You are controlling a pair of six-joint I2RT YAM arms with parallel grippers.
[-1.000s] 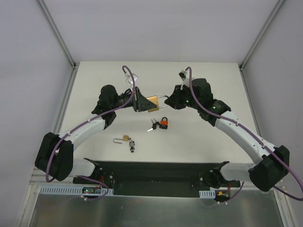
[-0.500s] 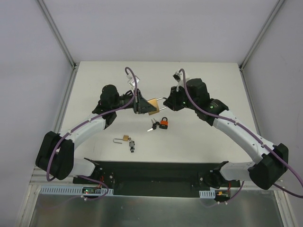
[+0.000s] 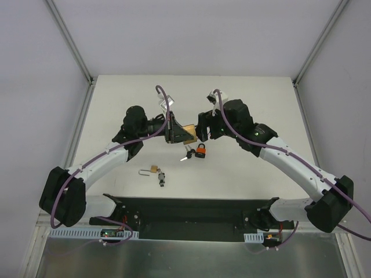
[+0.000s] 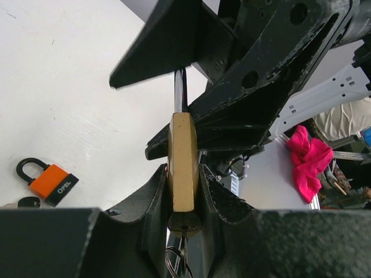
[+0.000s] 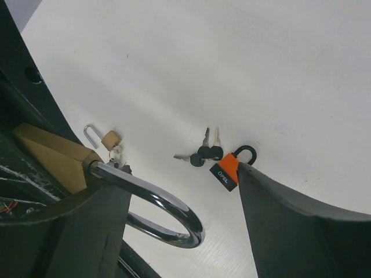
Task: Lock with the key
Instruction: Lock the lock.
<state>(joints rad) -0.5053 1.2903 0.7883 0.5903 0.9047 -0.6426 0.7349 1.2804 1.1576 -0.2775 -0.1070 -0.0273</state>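
Note:
A large brass padlock (image 3: 187, 132) hangs above the table with my left gripper (image 3: 174, 128) shut on its body. In the left wrist view the brass body (image 4: 183, 162) sits edge-on between the jaws. A key (image 4: 184, 223) sticks in its underside, a ring hanging from it. My right gripper (image 3: 203, 130) is open. Its fingers stand on either side of the steel shackle (image 5: 156, 200), which is apart from the right finger and passes close over the left one. My right gripper (image 5: 179, 185) holds nothing.
An orange padlock (image 3: 201, 152) lies on the table below the grippers, with black-headed keys (image 3: 186, 154) beside it. Nearer the arm bases lies a small brass padlock (image 3: 152, 169) with an open shackle and a key bunch (image 3: 162, 178).
My right gripper has opened and let go of the shackle, and its arm has shifted left. The left gripper keeps its hold on the brass padlock, which has turned slightly.

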